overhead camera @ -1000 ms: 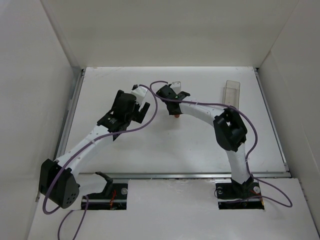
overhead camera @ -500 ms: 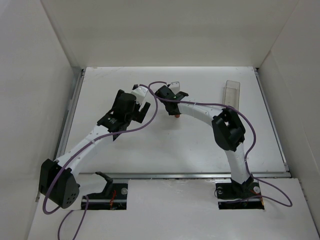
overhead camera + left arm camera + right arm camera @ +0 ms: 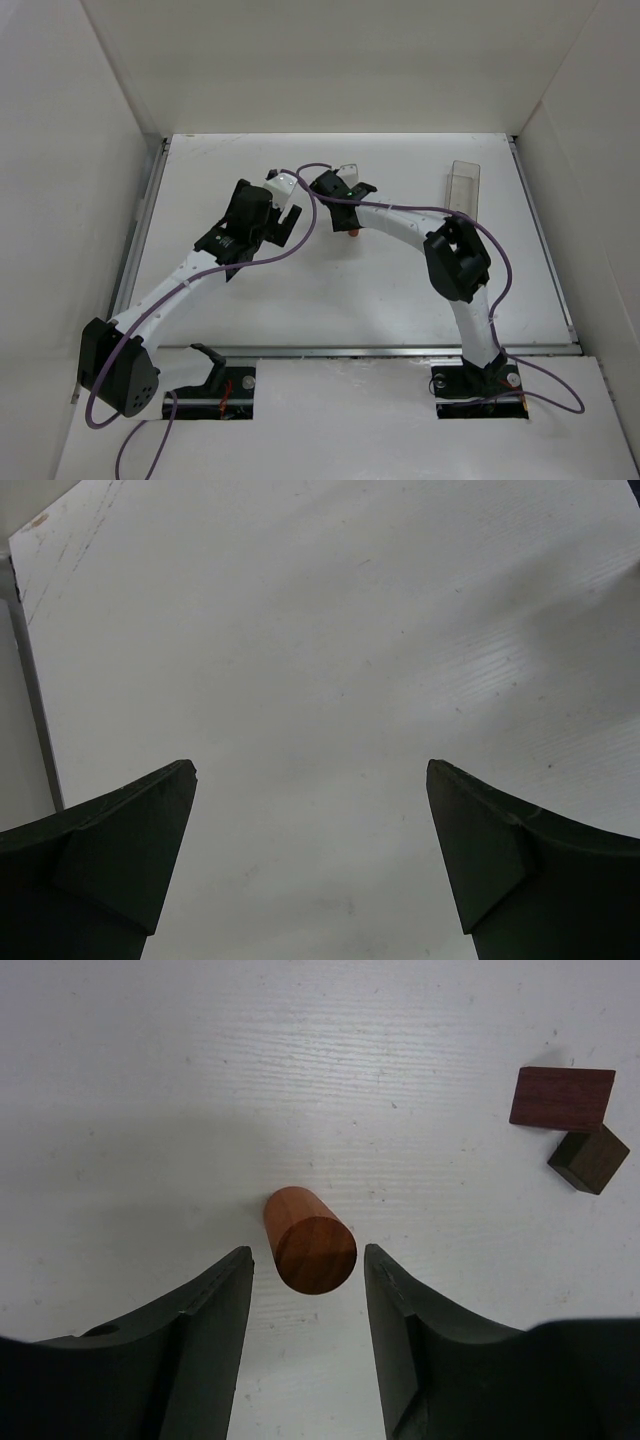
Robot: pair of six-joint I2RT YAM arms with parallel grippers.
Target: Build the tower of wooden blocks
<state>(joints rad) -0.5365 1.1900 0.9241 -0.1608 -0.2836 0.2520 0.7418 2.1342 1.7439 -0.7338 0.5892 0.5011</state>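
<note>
Orange-brown cylinder [image 3: 310, 1245] sits on the worktop [image 3: 150, 1080] between the right claw [image 3: 308, 1253] fingers, narrow gap each side; claw part open, gripping nothing. Dark brown cube [image 3: 588, 1159] touches a reddish-brown flat block [image 3: 561, 1097] nearby. Left claw [image 3: 310, 780] wide open, empty.

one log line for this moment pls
left gripper: open, empty | right gripper: open astride upright cylinder, not clamped | flat block and cube: side by side, unstacked
</note>
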